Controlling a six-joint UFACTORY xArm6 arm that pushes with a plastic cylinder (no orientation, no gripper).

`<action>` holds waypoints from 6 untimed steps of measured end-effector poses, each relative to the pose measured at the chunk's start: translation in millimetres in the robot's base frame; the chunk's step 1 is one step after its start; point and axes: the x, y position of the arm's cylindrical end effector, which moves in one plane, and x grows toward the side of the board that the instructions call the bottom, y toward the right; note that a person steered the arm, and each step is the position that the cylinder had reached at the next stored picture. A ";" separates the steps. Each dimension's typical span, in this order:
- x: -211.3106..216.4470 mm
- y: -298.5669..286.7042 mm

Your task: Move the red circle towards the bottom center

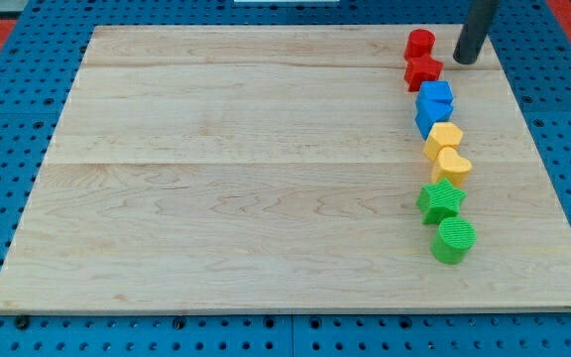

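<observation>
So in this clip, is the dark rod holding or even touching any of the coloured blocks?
Nothing is held: the rod cannot grip. My tip rests on the wooden board, just to the view's right of the red circle block, a small gap between them.

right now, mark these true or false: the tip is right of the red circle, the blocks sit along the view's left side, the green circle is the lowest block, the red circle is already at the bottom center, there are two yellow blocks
1. My tip is to the right of the red circle. True; a small gap separates them.
2. The blocks sit along the view's left side. False; they form a column on the view's right of the board.
3. The green circle is the lowest block. True; it lies just below the green star.
4. The red circle is already at the bottom center. False; it is at the view's top right.
5. There are two yellow blocks. True: one above the other.
</observation>
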 end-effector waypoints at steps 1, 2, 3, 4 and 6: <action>-22.6 -21.6; -18.5 -98.3; 60.2 -139.9; 122.4 -188.3; 36.9 -129.0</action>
